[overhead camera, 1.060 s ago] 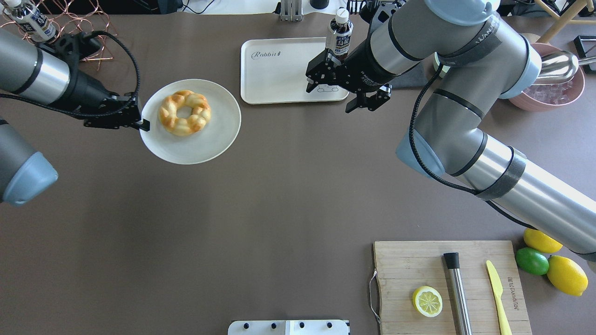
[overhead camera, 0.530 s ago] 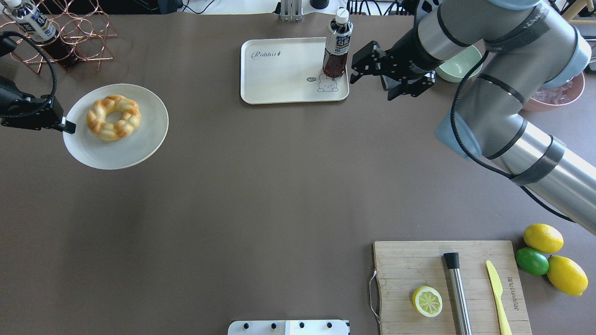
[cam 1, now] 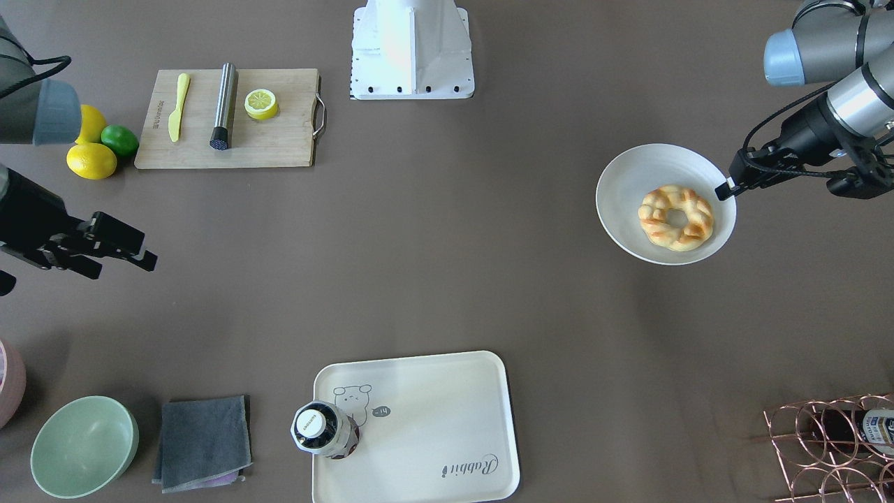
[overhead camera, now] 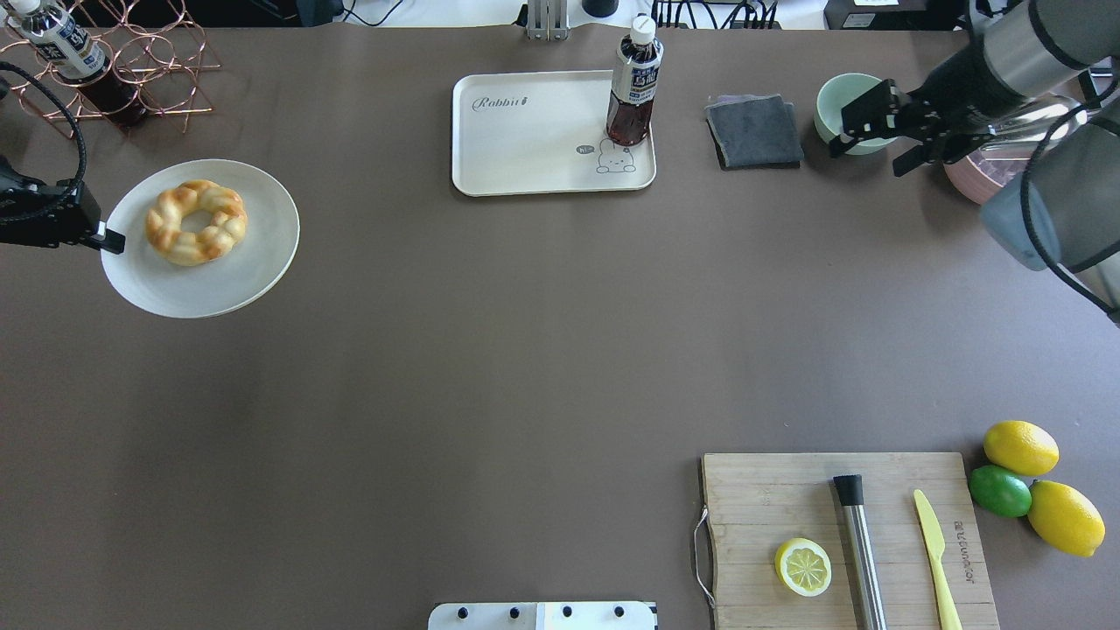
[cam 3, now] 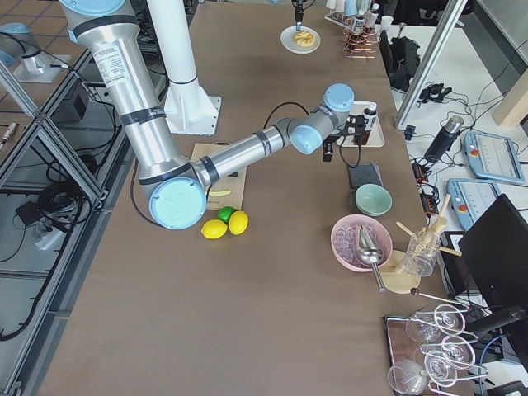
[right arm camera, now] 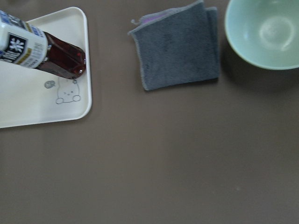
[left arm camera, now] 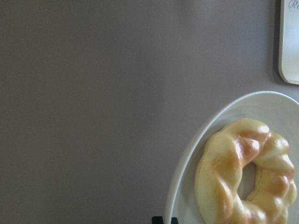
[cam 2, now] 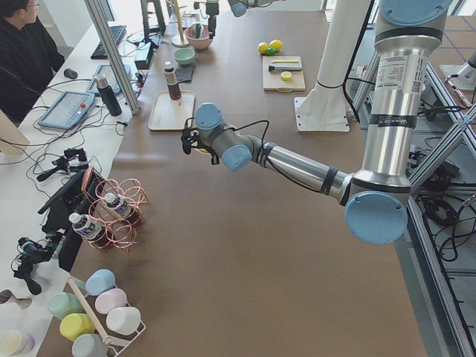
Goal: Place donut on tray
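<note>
Donut (overhead camera: 196, 222) on plate (overhead camera: 223, 282), rim pinched by left gripper (overhead camera: 112, 241), left edge; right gripper (overhead camera: 864, 162) splayed empty, far-right corner.

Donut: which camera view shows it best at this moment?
Overhead exterior: the donut shows whole and unobstructed on the plate. Front-facing shows it whole too; left wrist close but cropped; exterior right tiny; exterior left not clearly; right wrist not at all.
</note>
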You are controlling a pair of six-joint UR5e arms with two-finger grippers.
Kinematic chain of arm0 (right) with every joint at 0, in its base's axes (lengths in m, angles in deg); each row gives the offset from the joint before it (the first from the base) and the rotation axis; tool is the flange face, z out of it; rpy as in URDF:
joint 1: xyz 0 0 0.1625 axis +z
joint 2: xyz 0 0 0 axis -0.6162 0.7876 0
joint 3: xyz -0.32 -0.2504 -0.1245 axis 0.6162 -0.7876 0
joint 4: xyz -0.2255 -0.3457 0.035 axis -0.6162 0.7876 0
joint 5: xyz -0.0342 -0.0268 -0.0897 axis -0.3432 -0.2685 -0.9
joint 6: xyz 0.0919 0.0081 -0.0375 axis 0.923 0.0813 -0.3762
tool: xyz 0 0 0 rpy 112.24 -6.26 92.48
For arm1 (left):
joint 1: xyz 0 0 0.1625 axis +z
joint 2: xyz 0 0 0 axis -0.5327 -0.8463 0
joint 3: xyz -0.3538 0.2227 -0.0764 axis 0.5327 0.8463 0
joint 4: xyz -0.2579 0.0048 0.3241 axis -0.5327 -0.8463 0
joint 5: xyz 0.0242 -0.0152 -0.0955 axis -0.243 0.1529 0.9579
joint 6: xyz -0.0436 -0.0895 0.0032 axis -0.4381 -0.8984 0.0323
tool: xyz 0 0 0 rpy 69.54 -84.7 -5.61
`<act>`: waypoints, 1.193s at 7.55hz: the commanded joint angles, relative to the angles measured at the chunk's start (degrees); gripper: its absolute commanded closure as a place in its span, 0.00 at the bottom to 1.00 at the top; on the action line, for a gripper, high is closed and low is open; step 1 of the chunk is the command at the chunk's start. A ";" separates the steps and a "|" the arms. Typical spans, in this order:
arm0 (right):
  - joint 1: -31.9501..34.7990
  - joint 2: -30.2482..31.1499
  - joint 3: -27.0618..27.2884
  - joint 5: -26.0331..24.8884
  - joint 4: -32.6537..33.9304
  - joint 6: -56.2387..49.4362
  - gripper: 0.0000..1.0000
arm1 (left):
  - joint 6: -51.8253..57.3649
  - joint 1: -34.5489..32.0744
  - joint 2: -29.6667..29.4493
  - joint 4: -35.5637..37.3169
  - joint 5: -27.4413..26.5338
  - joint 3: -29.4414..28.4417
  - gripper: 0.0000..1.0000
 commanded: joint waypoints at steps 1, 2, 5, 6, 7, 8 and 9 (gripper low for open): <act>6.53 10.86 0.13 1.18 0.30 -16.25 0.00 | -0.28 0.15 -3.55 0.08 -0.36 -3.88 1.00; 9.07 13.94 -0.22 0.83 0.57 -22.49 0.00 | -2.28 0.41 -5.75 0.08 -0.36 -5.03 1.00; 14.09 20.02 -2.15 0.04 0.66 -33.76 0.00 | -14.30 4.60 -15.14 -0.27 -3.67 -8.53 1.00; 15.41 20.30 -4.77 -0.23 0.66 -37.37 0.00 | -19.22 8.55 -19.00 -0.54 -9.27 -10.64 1.00; 16.90 20.21 -7.32 -0.84 0.66 -40.71 0.00 | -22.49 10.85 -23.48 -0.54 -12.81 -13.80 1.00; 17.27 20.21 -8.30 -1.89 2.14 -42.92 0.00 | -26.35 13.39 -27.35 -0.97 -16.24 -16.18 1.00; 18.40 20.12 -8.31 -4.77 5.98 -46.60 0.00 | -28.65 14.46 -29.74 -2.11 -19.49 -18.46 1.00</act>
